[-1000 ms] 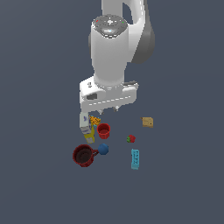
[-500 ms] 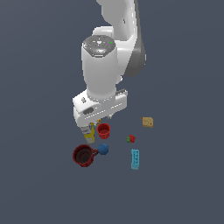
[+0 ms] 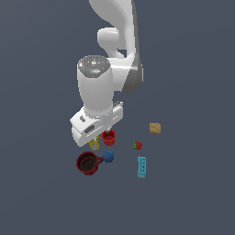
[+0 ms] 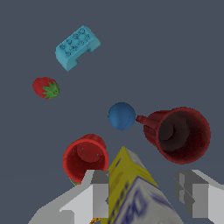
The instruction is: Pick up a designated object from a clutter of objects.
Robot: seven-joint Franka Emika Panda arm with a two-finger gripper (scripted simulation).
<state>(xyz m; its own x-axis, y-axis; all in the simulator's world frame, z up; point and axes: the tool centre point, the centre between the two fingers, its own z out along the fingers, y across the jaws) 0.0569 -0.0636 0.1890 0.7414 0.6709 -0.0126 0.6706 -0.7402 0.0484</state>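
The approach is in hand: the hand (image 4: 144, 192), fingers spread and gripping nothing, hangs over the yellow-white box (image 4: 133, 188), while the dark red mug (image 3: 87, 163) sits at lower left of the exterior view, so the next move probably means shifting over its rim.

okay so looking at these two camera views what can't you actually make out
- Pincer: in the exterior view the arm's body hides its fingers.
- Yellow-white box: its print is blurred in the wrist view, which cuts off one end; mostly hidden behind the arm in the exterior view.
- Tan block: too small for detail; absent from the wrist view.
- Dark red mug: base hidden.
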